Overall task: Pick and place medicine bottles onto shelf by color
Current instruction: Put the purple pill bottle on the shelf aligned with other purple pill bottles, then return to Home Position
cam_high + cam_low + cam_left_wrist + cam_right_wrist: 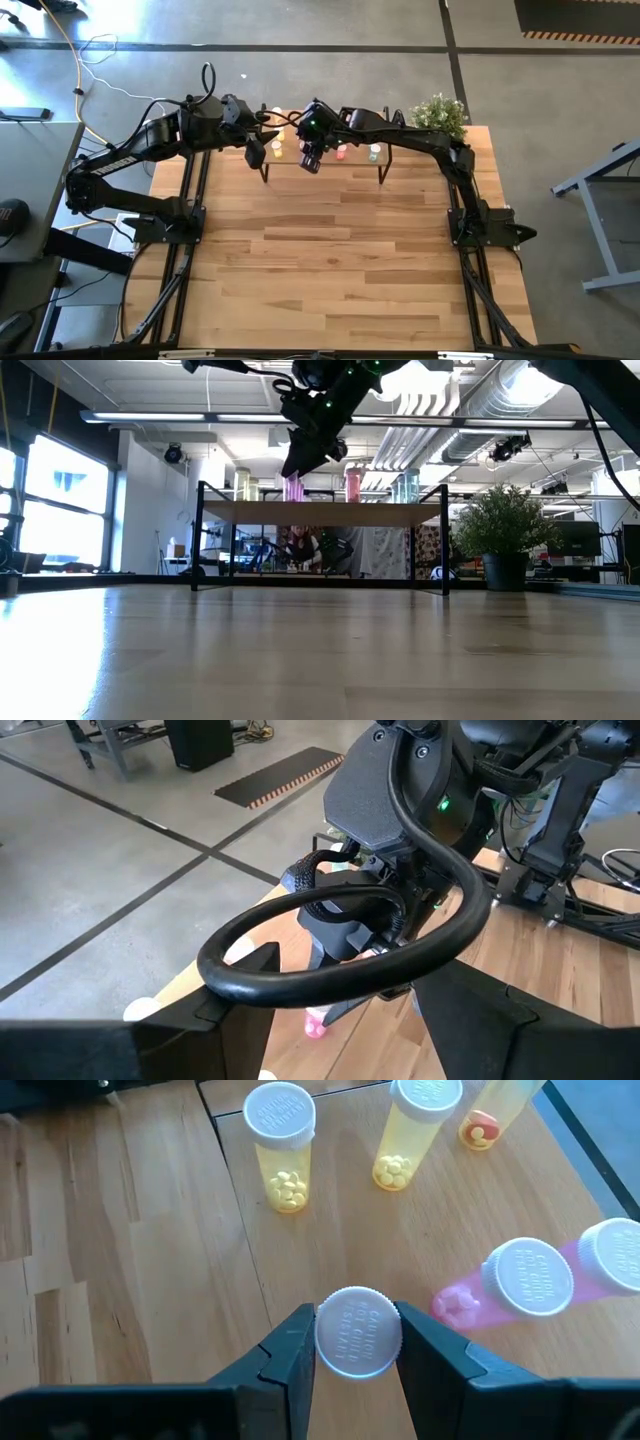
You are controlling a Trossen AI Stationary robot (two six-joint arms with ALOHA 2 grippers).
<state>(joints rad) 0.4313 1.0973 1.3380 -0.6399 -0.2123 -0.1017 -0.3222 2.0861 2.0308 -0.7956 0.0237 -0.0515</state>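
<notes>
medicine bottles (520, 1285) standing capped on the shelf (150, 1230), pink beside yellow. right gripper (357, 1342) pinching a white-capped bottle (358, 1332) over the board: placing step, probably. next, lower gently, release. left gripper (256, 152) spread, waiting beside.

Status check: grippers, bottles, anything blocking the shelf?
Right gripper shut on white-capped bottle over the shelf. Left gripper open at shelf's left end. Yellow bottles and pink bottles stand close by; nothing blocking.

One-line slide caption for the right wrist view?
Right gripper jaws clamp a white-capped bottle over the shelf, beside yellow and pink bottles.
</notes>
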